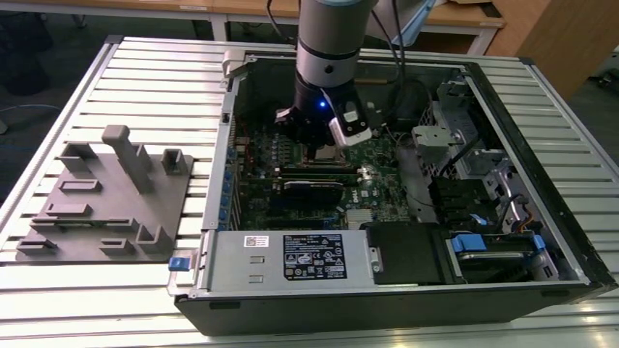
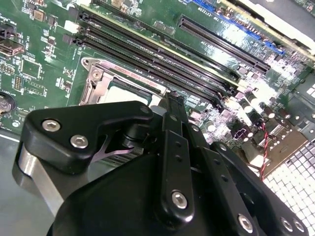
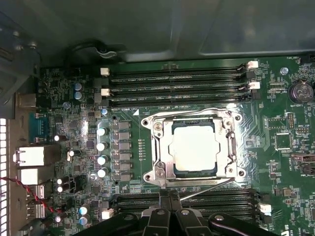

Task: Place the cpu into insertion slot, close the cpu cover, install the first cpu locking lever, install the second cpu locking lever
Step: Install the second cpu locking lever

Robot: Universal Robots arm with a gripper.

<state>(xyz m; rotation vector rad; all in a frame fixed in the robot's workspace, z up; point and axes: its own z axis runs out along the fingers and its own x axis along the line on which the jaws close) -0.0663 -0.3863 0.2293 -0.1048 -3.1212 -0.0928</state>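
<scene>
Reaching down into one open computer case (image 1: 406, 181) on the slatted desk (image 1: 145, 80), the single arm (image 1: 334, 43) hangs over the green board (image 1: 320, 188) in the exterior view; one grey fixture block (image 1: 101, 203) lies on the desk to that view's left, well apart. White and black labels sit on the metal box at the case's near edge, their print too small to make out.

In the second wrist view the claw (image 2: 170, 105) has its black fingers (image 2: 172, 128) drawn together, seemingly clenched on nothing, the tips just beside the socket's corner.

In the first wrist view one cpu (image 3: 195, 144) lies flat in the slot (image 3: 194, 171), framed by one cover (image 3: 164, 147) closed around it. Two thin levers show: one (image 3: 189, 109) along the far edge, one (image 3: 209, 189) slanting by the near edge, next to the fingertips (image 3: 170, 199). Four memory slots (image 3: 177, 88) run beyond the socket.
</scene>
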